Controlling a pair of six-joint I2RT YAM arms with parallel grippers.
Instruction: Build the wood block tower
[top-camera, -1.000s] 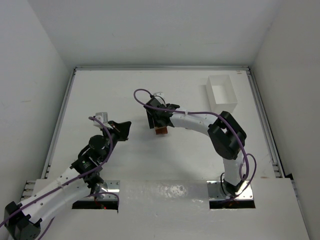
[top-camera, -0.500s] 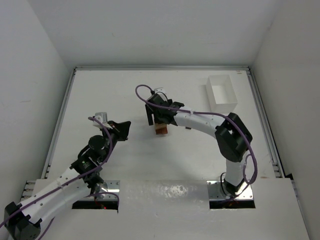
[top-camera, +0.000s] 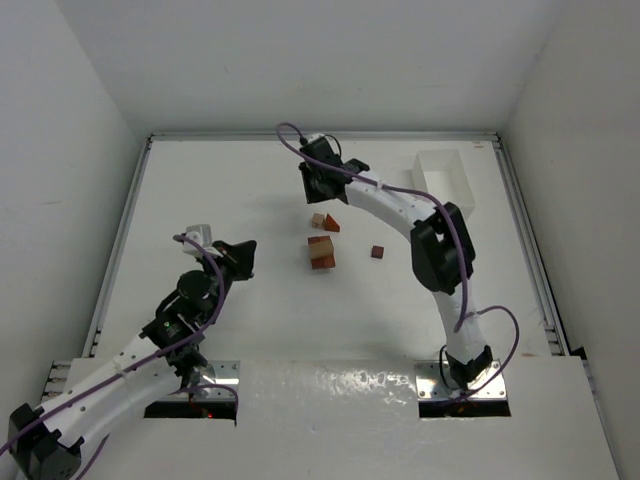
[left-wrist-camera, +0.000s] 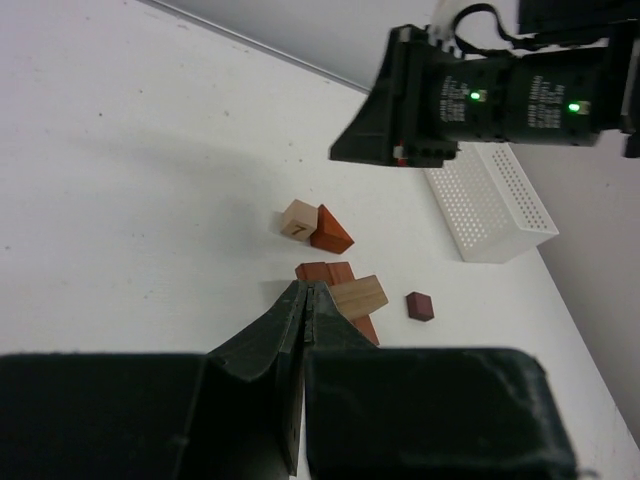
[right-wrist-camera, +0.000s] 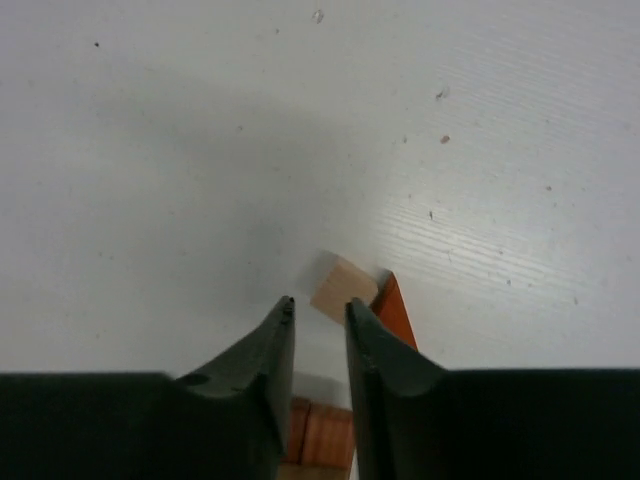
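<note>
Blocks (top-camera: 321, 252) stacked mid-table, 2 more (tan cube (top-camera: 318, 221), red wedge (top-camera: 331, 224)) beyond, right claw (right-wrist-camera: 318, 305) narrowly apart, empty, left claw (left-wrist-camera: 307, 290) together

In the right wrist view the right tool (right-wrist-camera: 318, 304) covers one side of the reddish wedge (right-wrist-camera: 396, 313) and the lower edge cuts off the block stack (right-wrist-camera: 322, 435), whose base the left tool (left-wrist-camera: 303, 289) hides in its own view.

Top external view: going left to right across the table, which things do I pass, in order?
left gripper → pale cube → red wedge → dark cube → white box
</note>
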